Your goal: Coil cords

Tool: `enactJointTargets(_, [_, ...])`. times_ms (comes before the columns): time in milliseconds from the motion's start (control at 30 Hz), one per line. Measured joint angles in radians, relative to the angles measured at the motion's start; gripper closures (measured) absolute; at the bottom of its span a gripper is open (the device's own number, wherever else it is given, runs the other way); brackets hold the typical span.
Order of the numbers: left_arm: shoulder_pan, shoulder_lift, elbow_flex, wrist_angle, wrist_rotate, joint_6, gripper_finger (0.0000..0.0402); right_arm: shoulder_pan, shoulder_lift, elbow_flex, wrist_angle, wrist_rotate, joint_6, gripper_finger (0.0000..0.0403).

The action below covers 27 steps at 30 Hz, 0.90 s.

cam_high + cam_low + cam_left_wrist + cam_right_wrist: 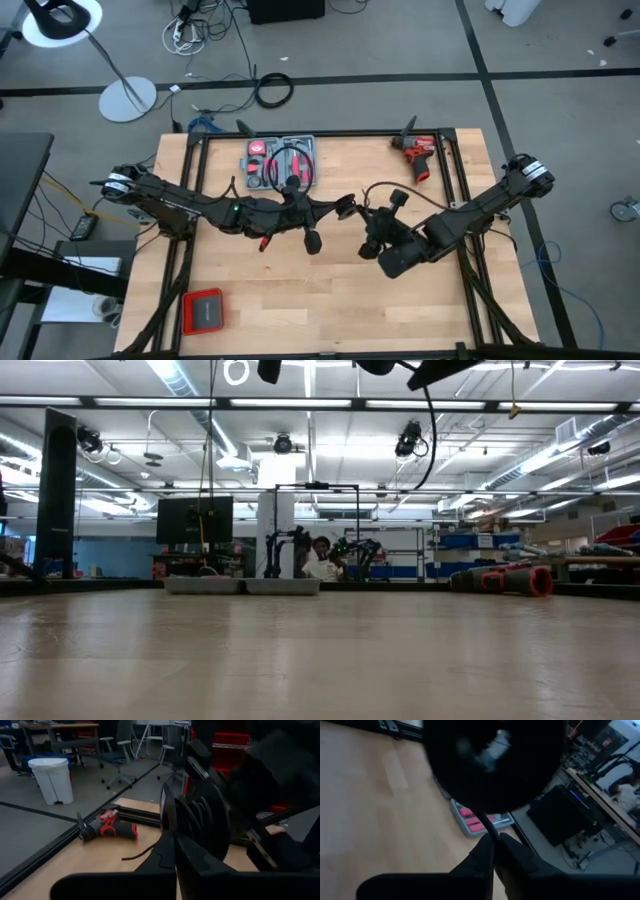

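Above the middle of the wooden table (330, 300) I have both arms raised and meeting. My left gripper (174, 845) comes in from the left with its fingers pressed together on the cord (167, 815), which I see as dark loops standing just past the fingertips, with a loose end (137, 855) sticking out above the wood. My right gripper (492, 847) comes in from the right; its fingers sit nearly together with a thin black strand (490, 827) running down between them, but I cannot tell whether they grip it. At the far edge of the table lies the grey tool case (281, 163) with its red tools, left of centre. At the far right lies a red drill (418, 153). Near the left corner closest to me sits a small red box (203, 311).
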State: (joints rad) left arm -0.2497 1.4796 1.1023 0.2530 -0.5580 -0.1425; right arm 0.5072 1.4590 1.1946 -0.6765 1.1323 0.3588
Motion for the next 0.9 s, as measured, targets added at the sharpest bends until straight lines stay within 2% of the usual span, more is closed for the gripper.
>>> enactJointTargets(200, [0.0, -0.001, 0.0, -0.015, 0.003, 0.0, 0.0402, 0.0, -0.039, 0.0, 0.006, -0.052, 0.008, 0.0379])
enactJointTargets(533, [-0.001, -0.001, -0.031, -0.071, 0.011, -0.054, 0.0402, 0.0, -0.003, -0.001, 0.002, -0.138, 0.062, 0.0383])
enactJointTargets(667, [-0.001, -0.001, -0.071, -0.076, 0.032, -0.103, 0.0402, -0.002, 0.012, -0.001, -0.012, -0.235, 0.098, 0.0377])
enactJointTargets(833, [-0.002, -0.001, -0.126, -0.099, 0.033, -0.169, 0.0402, -0.011, 0.059, -0.001, -0.019, -0.414, 0.209, 0.0361])
enactJointTargets(900, [-0.002, 0.0, -0.163, -0.079, 0.033, -0.186, 0.0402, -0.011, 0.092, -0.001, -0.022, -0.438, 0.242, 0.036])
